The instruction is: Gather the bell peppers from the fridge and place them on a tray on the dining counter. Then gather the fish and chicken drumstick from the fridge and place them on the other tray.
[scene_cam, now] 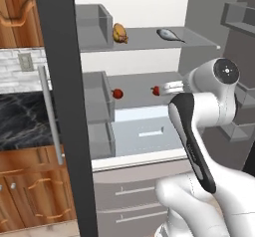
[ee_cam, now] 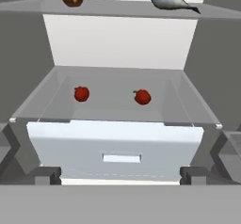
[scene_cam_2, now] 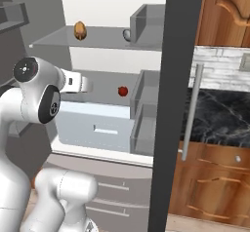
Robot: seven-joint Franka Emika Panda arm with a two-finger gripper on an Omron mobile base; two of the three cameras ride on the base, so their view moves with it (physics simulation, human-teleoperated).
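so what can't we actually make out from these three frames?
- Fish, right base view: mostly hidden behind the shelf bin.
- Second red bell pepper: in the right base view just one bell pepper is visible.
- Drawer contents, hand view: the white front hides them.
- Gripper fingers, hand view: cut off low; tips apart.

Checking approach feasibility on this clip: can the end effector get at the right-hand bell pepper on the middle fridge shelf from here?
Probably yes. The fridge door stands open, the end effector is open and faces the shelf, and the right-hand bell pepper sits apart from the other pepper, with nothing in front of it.
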